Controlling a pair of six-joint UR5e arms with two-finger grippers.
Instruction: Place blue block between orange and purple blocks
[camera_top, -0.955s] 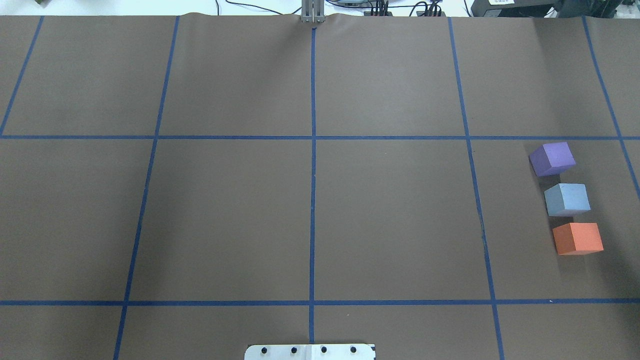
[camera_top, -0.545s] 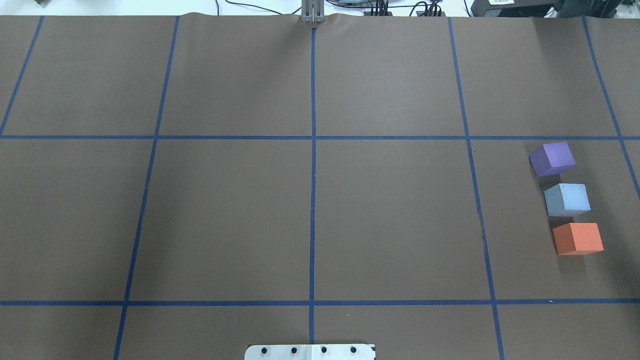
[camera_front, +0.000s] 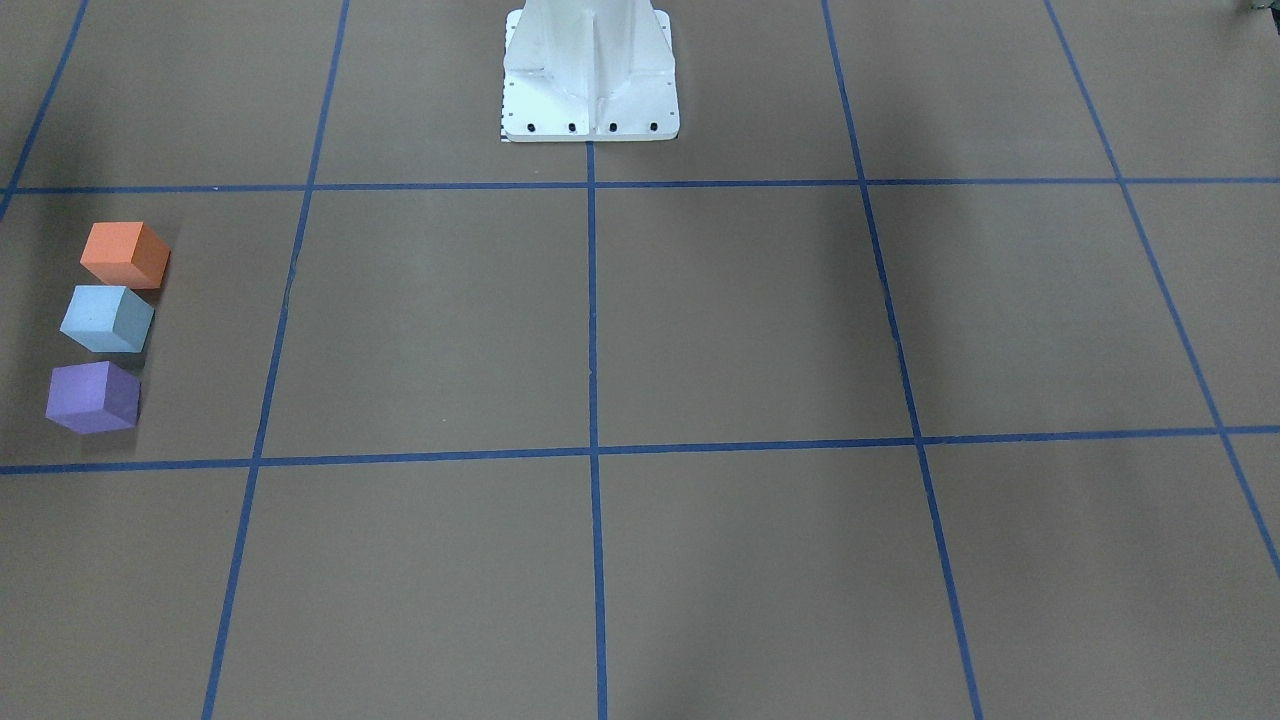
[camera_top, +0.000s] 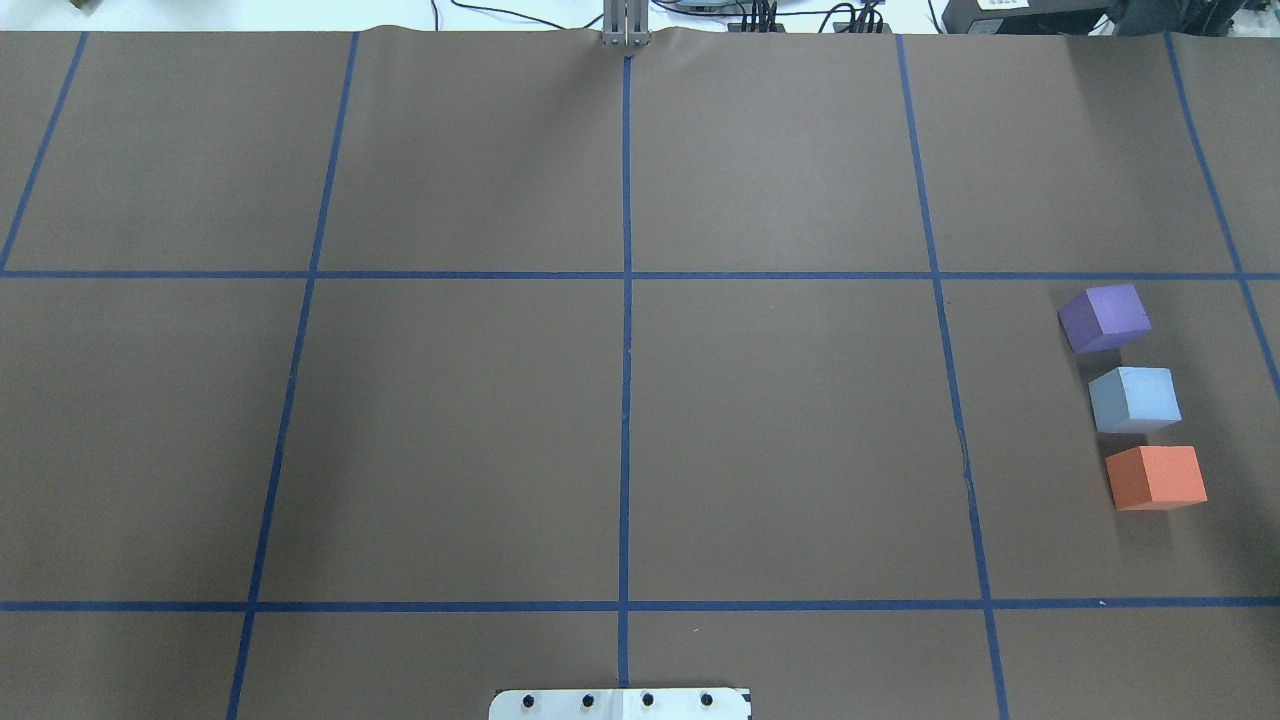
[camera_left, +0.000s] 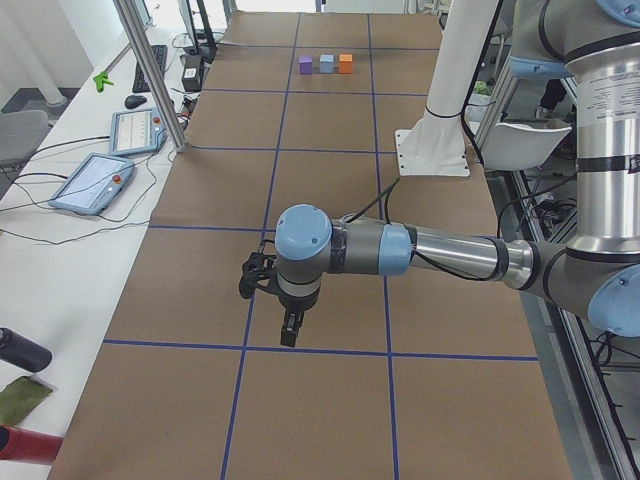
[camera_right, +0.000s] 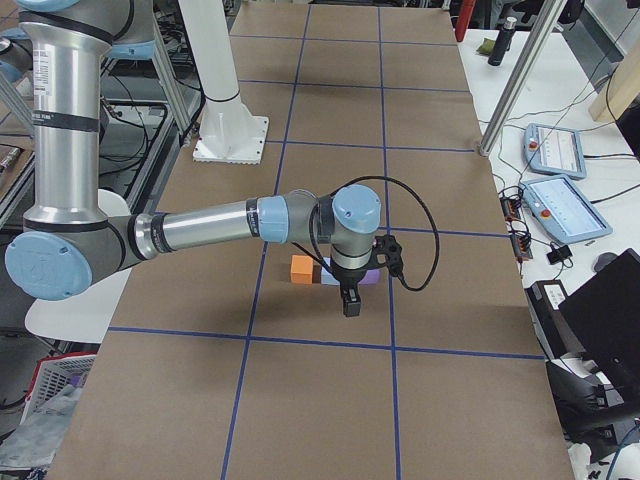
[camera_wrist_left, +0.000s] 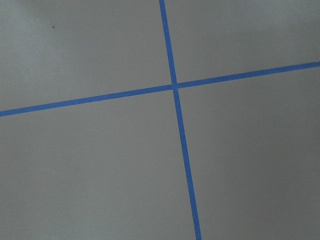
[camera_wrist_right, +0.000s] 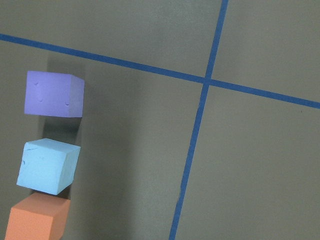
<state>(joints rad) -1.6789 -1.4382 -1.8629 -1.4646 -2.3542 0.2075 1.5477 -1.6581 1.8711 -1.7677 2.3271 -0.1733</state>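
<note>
The blue block (camera_top: 1135, 398) stands on the brown table between the purple block (camera_top: 1105, 317) and the orange block (camera_top: 1157, 477), in a row at the right. The right wrist view shows the same row: purple (camera_wrist_right: 54, 93), blue (camera_wrist_right: 48, 166), orange (camera_wrist_right: 37, 217), the blue one close against the orange one. My right gripper (camera_right: 351, 300) hangs above the table in front of the row, holding nothing; I cannot tell if it is open or shut. My left gripper (camera_left: 288, 332) hangs over bare table far from the blocks; its state cannot be told.
The white robot base (camera_front: 590, 80) stands at the table's near middle edge. Blue tape lines (camera_top: 626, 300) split the brown table into squares. Tablets and cables (camera_left: 95, 180) lie on the side bench beyond the far edge.
</note>
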